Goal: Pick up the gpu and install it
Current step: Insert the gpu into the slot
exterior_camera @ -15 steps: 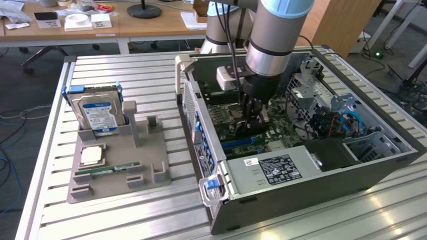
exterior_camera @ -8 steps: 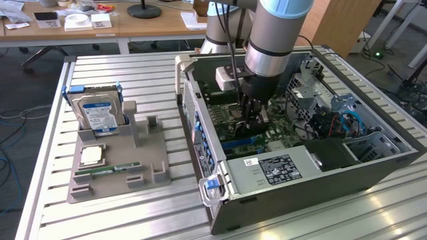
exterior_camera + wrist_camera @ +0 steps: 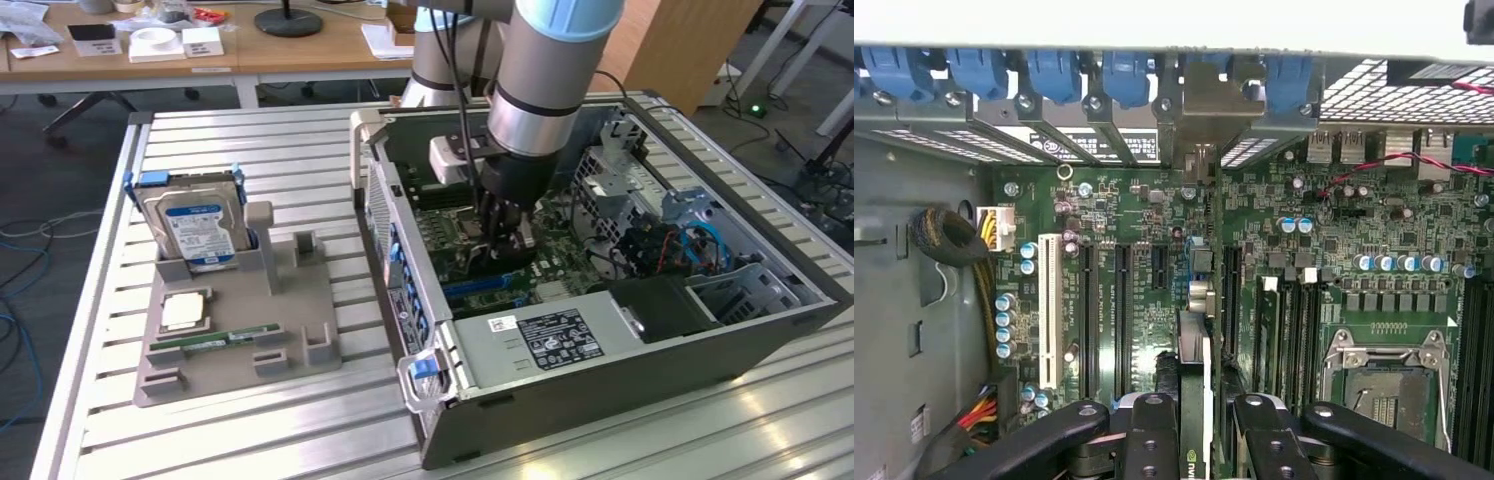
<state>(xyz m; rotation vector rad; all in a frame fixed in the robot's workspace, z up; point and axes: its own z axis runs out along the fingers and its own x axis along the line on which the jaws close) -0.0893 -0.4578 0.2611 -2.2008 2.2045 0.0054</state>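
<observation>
Wooden office desks (image 3: 200, 50) stand behind the ribbed metal tabletop (image 3: 254, 140), where the open computer case (image 3: 587, 345) lies. My tool (image 3: 1202, 410) is clenched on the gpu (image 3: 1194, 345), which stands edge-on over the motherboard slots (image 3: 1104, 310). I cannot tell whether it is seated. Beside the case, a grey holder (image 3: 307, 300) keeps the hard drive (image 3: 200, 228) and the memory stick (image 3: 214, 341).

No word or number legible anywhere. Printed but too small to read: the blue-and-white label (image 3: 200, 232) on the upright silvery hard drive (image 3: 180, 197); white lettering on the black rectangular label (image 3: 561, 338) atop the grey metal power supply box (image 3: 487, 352); white silkscreen beside the long black slots of the green motherboard (image 3: 1124, 290). Greenish mark, not made out, on the edge of the thin dark gpu card (image 3: 1194, 375).
</observation>
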